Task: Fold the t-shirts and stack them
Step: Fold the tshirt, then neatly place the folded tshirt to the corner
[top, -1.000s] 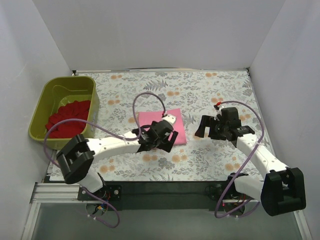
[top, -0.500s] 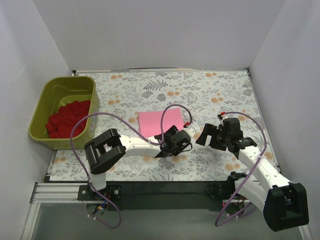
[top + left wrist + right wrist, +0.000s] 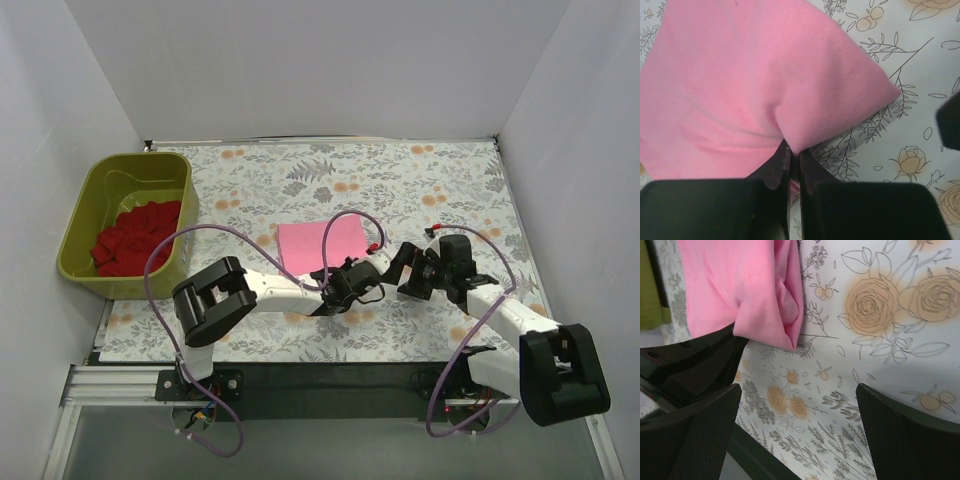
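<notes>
The pink t-shirt (image 3: 320, 243) lies folded into a flat rectangle in the middle of the table. My left gripper (image 3: 349, 276) is at its near right corner. In the left wrist view that gripper (image 3: 791, 154) is shut on the near edge of the pink t-shirt (image 3: 755, 75), and the cloth puckers up at the pinch. My right gripper (image 3: 406, 270) stands open just right of that corner. Its wide-apart fingers (image 3: 910, 437) have only tablecloth between them, short of the pink t-shirt (image 3: 740, 285). The red t-shirt (image 3: 135, 237) lies crumpled in the olive tub (image 3: 82, 205).
The tub stands at the table's far left edge. A floral tablecloth (image 3: 400, 180) covers the table. White walls close in the back and both sides. The left arm's purple cable (image 3: 225, 232) loops over the cloth near the shirt.
My left arm swung round to the shirt's near right corner and its jaws shut on the pink edge. My right gripper moved left toward the same corner, still open.
</notes>
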Tool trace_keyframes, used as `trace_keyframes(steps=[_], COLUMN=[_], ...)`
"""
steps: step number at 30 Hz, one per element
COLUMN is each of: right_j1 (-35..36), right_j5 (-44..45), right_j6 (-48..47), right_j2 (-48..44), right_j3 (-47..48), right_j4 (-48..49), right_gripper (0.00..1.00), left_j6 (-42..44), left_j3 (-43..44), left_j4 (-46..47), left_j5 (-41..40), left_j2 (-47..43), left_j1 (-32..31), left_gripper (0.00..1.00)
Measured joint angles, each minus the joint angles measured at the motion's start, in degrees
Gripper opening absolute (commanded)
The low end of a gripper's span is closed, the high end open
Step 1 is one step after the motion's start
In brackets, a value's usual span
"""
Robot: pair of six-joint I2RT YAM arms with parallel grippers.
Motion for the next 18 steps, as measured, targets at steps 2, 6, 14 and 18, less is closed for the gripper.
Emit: trace_keyframes(steps=[2,6,14,18], right_j1=[0.00,0.02,2.84,6.14], right_j5=[-1.99,-4.94,-7.76,-7.96], right_j6=[2.05,6.38,14.32,16.48], right_j2=[3.37,10.01,24.26,31.89], right_j3=[0.00,0.00,5.99,11.82], right_j4=[4.02,11.52,23.28,26.34], right_gripper=[0.89,0.91,0.87,0.75], left_j6=[-0.83,-2.32,-4.81,-6.03], left_j3=[-0.61,-1.77,-2.71,-2.75], left_j4=[0.07,0.09,0.22,0.24], left_j5=[0.74,1.57,2.43,2.45], left_j2=[-0.92,-2.95,-3.89,-4.17], left_j1=[0.09,0.11,0.11,0.11], left_gripper=[0.00,0.00,0.00,0.00])
